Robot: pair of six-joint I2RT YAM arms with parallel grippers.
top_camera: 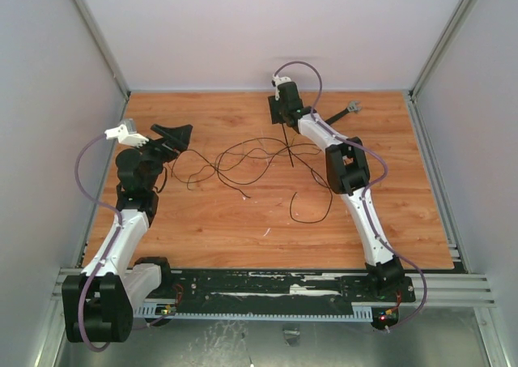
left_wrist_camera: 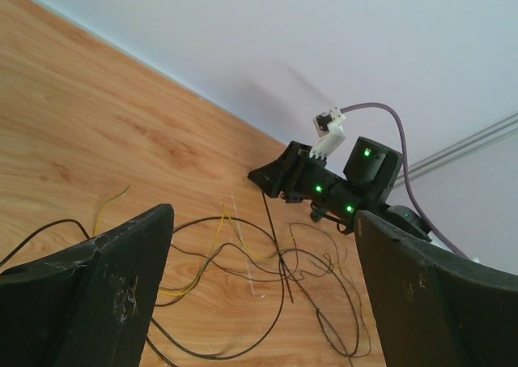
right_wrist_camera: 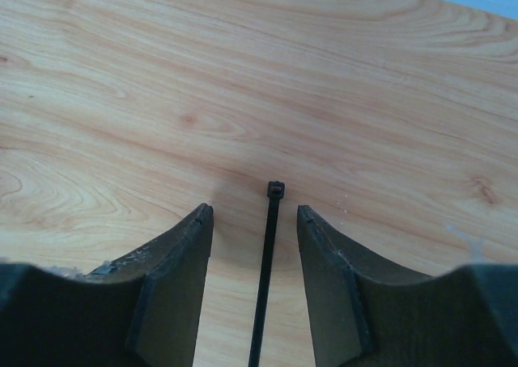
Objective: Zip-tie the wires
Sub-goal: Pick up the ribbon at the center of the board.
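Right gripper at far centre of the table, tips toward the wood. Fingers partly apart; the zip tie runs up the gap between them, head end out front, a sliver of space on each side. No grip visible.

Left gripper at far left, raised, spread wide, empty.

Wires lie in loose loops mid-table between the two arms. Zip tie's tail reaches their far edge.

Small grey-headed tool at far right, well apart.

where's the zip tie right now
In the right wrist view, the zip tie sits between the open fingers of the right end effector; from above, centre-right, toward the back.
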